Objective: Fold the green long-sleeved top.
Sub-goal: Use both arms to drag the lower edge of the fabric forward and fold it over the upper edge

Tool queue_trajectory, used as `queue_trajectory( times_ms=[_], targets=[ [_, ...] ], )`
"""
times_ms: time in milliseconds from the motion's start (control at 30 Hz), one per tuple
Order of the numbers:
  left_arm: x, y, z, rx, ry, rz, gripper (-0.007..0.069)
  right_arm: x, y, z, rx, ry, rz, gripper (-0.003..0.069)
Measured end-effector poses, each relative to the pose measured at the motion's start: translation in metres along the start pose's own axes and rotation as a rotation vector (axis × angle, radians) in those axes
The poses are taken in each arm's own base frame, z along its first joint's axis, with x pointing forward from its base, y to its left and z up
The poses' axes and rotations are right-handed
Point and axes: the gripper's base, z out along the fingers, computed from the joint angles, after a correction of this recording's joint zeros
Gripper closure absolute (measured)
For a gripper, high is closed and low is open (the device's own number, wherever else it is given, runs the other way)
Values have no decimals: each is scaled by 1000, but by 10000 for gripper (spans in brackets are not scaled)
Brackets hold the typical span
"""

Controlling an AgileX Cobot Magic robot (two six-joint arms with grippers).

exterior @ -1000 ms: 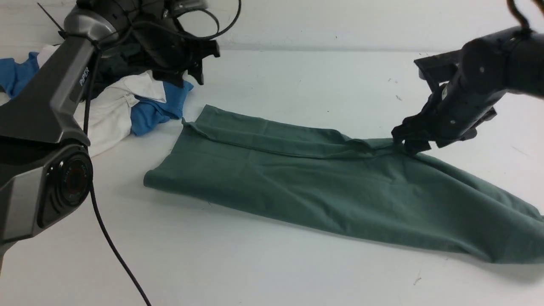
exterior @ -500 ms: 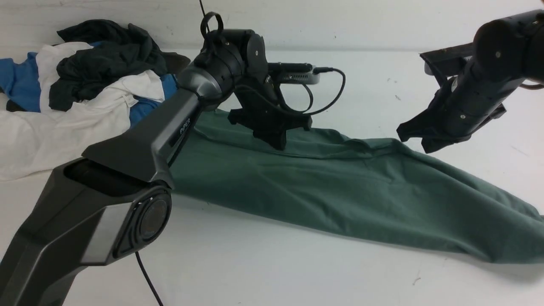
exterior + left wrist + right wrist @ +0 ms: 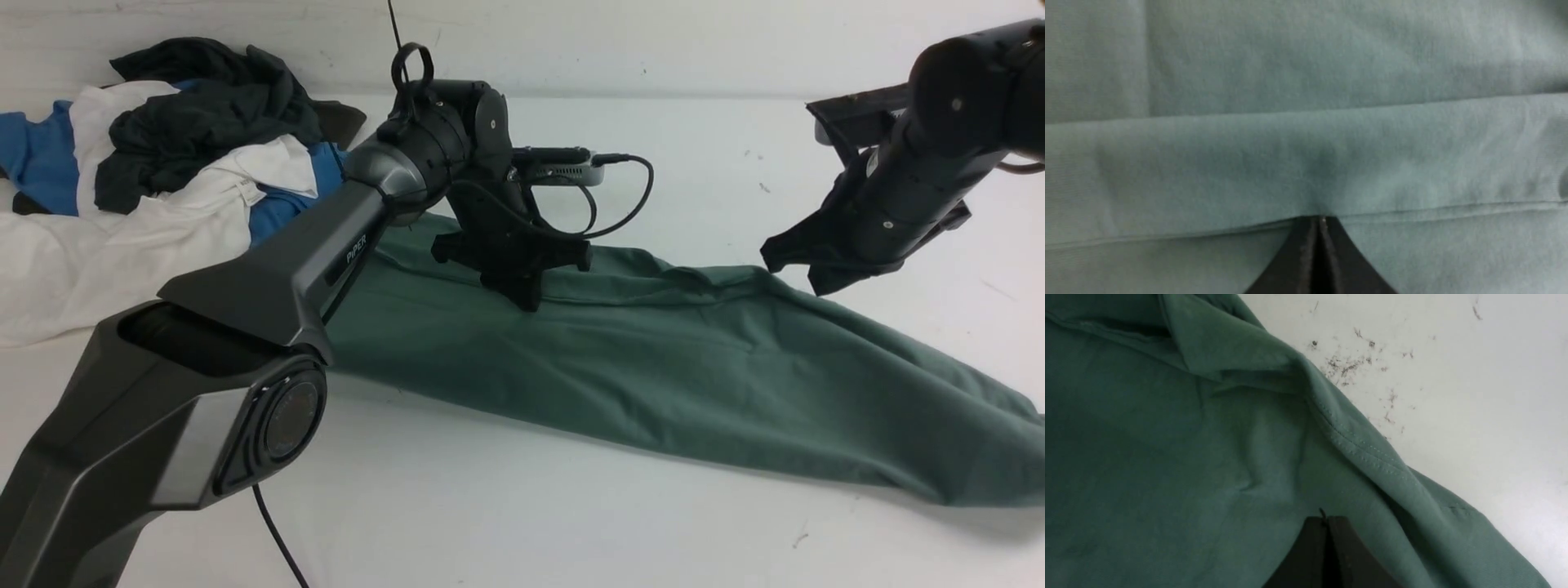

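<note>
Shut left claw (image 3: pixel 525 300) touches the far fold of the green long-sleeved top (image 3: pixel 653 367) on the desk (image 3: pixel 490 506) while the shut right claw (image 3: pixel 793 273) hovers just above.

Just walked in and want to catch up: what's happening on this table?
A two-armed robot is folding a green top, which lies on the table with its far side already folded over. The left gripper is down on that folded edge, jaws shut and seemingly pinching it. The right gripper hangs just above the top, jaws shut, apparently empty. A pile of other clothes sits far left.
</note>
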Motion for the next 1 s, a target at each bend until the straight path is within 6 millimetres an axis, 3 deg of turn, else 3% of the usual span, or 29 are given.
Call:
queue_trajectory(
  times_ms=[333,567,733,900,1000],
  targets=[
    [-20,6,5,-59,-226,74,629,0,4,0,-39,-4,25,673],
    [-20,13,5,-131,-215,133,629,2,10,-1,-110,22,1,673],
    [-8,26,-12,-226,-62,107,629,7,12,-1,-133,80,-25,673],
    [-11,35,-37,-274,-79,95,629,18,11,-3,-127,189,-67,673],
    [-13,31,-55,-262,-111,99,629,35,-1,0,-105,257,-33,673]
  ],
)
